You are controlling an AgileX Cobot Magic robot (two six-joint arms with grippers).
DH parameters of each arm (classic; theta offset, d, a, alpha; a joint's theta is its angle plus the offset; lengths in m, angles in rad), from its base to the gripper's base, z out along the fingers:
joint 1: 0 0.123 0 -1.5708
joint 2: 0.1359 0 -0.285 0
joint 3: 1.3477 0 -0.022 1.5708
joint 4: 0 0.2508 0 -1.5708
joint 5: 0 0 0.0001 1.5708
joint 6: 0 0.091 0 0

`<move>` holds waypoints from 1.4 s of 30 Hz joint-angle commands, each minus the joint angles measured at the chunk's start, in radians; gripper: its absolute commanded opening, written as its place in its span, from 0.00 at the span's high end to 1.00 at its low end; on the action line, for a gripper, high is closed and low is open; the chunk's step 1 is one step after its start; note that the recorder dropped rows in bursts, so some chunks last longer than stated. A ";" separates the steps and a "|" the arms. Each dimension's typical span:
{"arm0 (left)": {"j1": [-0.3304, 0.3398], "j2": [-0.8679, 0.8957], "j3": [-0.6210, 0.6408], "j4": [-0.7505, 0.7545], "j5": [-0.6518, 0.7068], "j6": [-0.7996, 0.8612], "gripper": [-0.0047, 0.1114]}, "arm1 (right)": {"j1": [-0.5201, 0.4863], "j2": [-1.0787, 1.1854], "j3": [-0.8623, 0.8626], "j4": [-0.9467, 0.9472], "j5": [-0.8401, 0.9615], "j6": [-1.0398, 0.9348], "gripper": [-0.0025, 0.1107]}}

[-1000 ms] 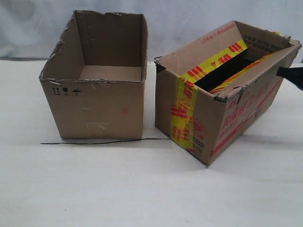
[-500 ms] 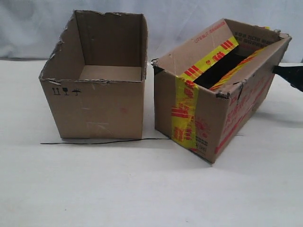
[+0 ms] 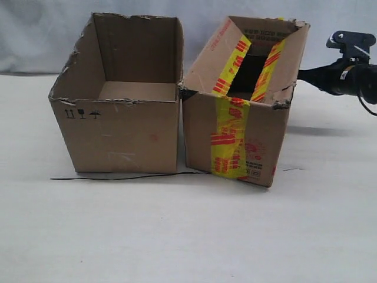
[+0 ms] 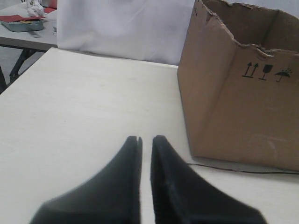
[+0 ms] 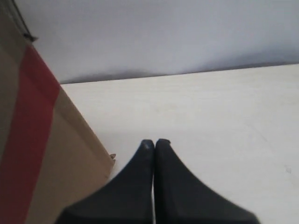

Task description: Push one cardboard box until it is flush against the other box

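The taped cardboard box (image 3: 235, 138), brown with yellow-and-red tape, stands to the right of the plain other box (image 3: 121, 132). Their near top corners touch, and a thin gap shows lower down between the facing sides. My right gripper (image 3: 300, 74) reaches in from the right with its tip at the taped box's right wall. In the right wrist view that gripper (image 5: 154, 141) is shut and empty, beside the taped box's wall (image 5: 42, 154) with its red stripe. My left gripper (image 4: 145, 139) hangs over the table, shut with only a sliver between its fingers, near the other box (image 4: 243, 107).
A thin black wire (image 3: 118, 177) lies on the white table (image 3: 188, 236) along the front of both boxes. A pale backdrop (image 3: 47, 35) hangs behind. In the left wrist view a side table with clutter (image 4: 23, 23) stands beyond the table's edge.
The taped box has swung round and slid left until its corner meets the plain box. My right arm has followed it leftwards and now shows more fully.
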 commanded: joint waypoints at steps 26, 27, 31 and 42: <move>0.002 -0.004 0.002 0.000 -0.021 0.002 0.96 | 0.084 0.081 -0.331 -0.003 0.333 -0.063 0.98; 0.002 -0.004 0.002 0.000 -0.021 0.002 0.96 | 0.075 0.063 -0.331 -0.003 0.350 -0.057 0.98; 0.002 -0.004 0.002 0.000 -0.021 0.002 0.96 | 0.028 -0.029 -0.325 0.035 0.428 -0.058 0.98; 0.002 -0.004 0.002 0.000 -0.021 0.002 0.96 | -0.027 -0.555 0.057 0.021 0.304 -0.059 0.98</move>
